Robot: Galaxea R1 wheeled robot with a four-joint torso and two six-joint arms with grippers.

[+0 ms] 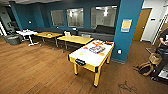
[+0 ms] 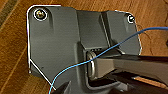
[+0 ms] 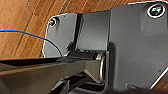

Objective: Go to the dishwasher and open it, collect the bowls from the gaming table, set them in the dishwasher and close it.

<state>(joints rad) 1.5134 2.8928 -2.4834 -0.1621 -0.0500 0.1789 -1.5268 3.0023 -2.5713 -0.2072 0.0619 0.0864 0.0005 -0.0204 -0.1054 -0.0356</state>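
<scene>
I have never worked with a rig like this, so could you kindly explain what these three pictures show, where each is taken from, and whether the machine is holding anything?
They come from one wheeled robot with two arms. The wide room picture is from a camera high on its head, looking forward and down. It shows a yellow gaming table with a white top and colourful graphics, standing on a wood floor beside a teal pillar. A few small colourful items lie near its far end, too small to identify. Wooden tables stand further back, and a person is at the right edge. The other two pictures come from cameras on the wrists: the dark plate and blue cable are robot parts above the floor. Nothing can be seen held.
</scene>
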